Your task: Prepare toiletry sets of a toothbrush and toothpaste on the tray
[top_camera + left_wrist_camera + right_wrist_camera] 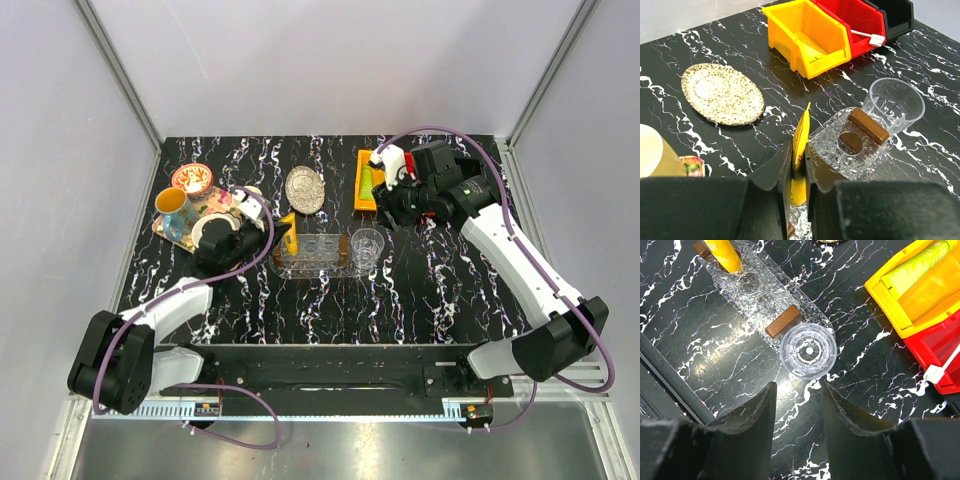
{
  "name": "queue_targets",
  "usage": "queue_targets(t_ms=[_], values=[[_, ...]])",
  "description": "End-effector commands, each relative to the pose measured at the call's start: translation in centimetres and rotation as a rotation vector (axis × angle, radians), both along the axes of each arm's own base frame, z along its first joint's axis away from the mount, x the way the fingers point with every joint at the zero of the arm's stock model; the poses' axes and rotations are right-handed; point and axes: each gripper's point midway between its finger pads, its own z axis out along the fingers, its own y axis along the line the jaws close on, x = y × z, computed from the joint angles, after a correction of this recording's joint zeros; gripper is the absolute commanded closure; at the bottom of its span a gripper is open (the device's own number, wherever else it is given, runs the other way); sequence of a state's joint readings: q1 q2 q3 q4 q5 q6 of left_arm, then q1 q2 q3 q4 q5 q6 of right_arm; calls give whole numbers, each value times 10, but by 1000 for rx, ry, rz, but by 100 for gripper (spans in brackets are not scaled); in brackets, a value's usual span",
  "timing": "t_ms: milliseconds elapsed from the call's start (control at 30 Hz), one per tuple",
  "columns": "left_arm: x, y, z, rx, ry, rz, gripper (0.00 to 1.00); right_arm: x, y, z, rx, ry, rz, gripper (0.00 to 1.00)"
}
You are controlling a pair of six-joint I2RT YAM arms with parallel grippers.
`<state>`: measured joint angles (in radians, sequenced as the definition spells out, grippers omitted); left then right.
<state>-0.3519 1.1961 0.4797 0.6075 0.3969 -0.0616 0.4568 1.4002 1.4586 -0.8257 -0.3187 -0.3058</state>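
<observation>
Task early, nothing set down and let go yet.

My left claw [798,156] is clenched on the orange-yellow toothpaste tube [801,135], tube upright and squeezed flat between the jaws, bottom centre of the left wrist view. It hangs over the near end of the tray [862,161]. Overhead, that is the left end of the tray [315,264], centre of frame. I can't tell whether the tube's lower end touches the tray, because my fingers hide it.

My right claw [797,390] is released, jaws apart with nothing between them, above the clear cup [808,351] that stands on the tray's other end. A brown bar [782,321] lies at that end. I can't tell what it is.

Left to do:
- Orange-yellow tube: lay it on the tray and release.
- Toothbrush [940,371]: still in the red bin [940,347], right edge of the right wrist view, untouched.
- Green toothpaste tube [920,262]: still in the yellow bin [890,305], upper right, untouched.

My judgement is that the first item of the first set is under way. The brush is the next pick, and the right claw is nearest to it.
</observation>
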Motion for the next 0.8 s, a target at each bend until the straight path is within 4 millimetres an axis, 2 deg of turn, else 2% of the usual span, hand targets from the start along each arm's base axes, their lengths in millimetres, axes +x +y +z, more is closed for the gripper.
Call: queue_targets(t_ms=[0,333,767], values=[[3,-4,23,-40,-101,-23,100,5,3,10,37,-33,2,54],[5,-4,10,-30,-91,-26,100,5,4,10,38,-30,3,54],[5,-7,2,-42,-92,-41,100,6,4,6,34,-23,4,53]])
